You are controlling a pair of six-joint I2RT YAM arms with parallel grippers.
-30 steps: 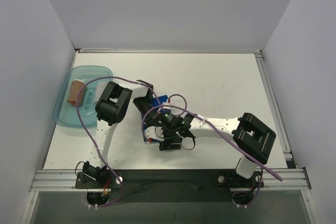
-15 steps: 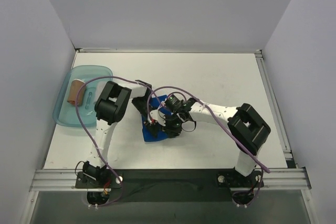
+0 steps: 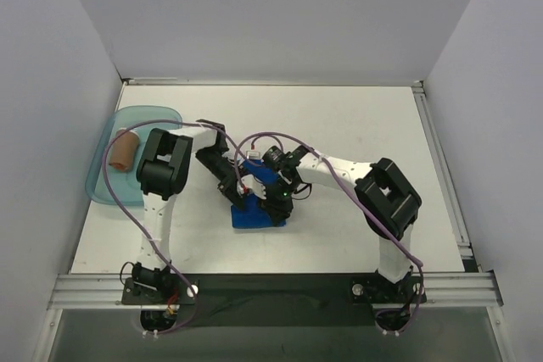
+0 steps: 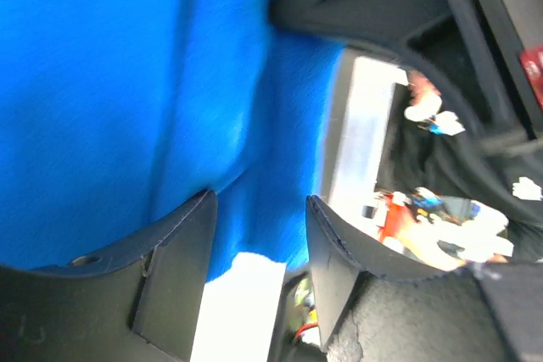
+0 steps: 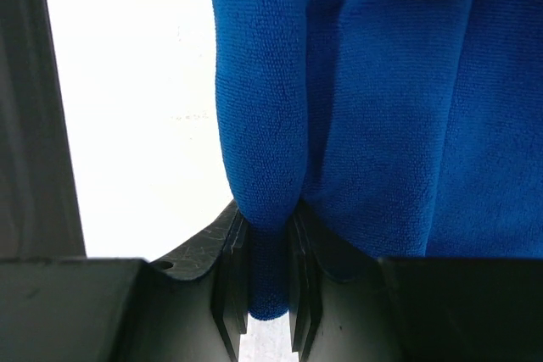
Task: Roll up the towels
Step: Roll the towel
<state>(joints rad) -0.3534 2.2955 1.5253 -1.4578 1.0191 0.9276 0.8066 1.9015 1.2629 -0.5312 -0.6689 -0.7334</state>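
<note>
A bright blue towel (image 3: pixel 253 214) lies partly bunched on the white table, between the two arms. My right gripper (image 3: pixel 273 203) is over its right side. In the right wrist view the gripper (image 5: pixel 270 260) is shut on a rolled fold of the blue towel (image 5: pixel 382 108). My left gripper (image 3: pixel 237 195) is at the towel's left edge. The left wrist view shows this gripper (image 4: pixel 259 235) open, the blue towel (image 4: pixel 127 82) lying across the gap between the fingers, unpinched. A tan rolled towel (image 3: pixel 125 148) rests in the tray.
A teal plastic tray (image 3: pixel 103 186) sits at the table's left edge, near the left wall. Purple cables loop over both arms. Grey walls close in the left and right sides, and a metal rail runs along the near edge.
The right gripper stayed about where it was on the blue towel and shut on a fold. The left gripper opened and released the cloth. The towel now shows more.
</note>
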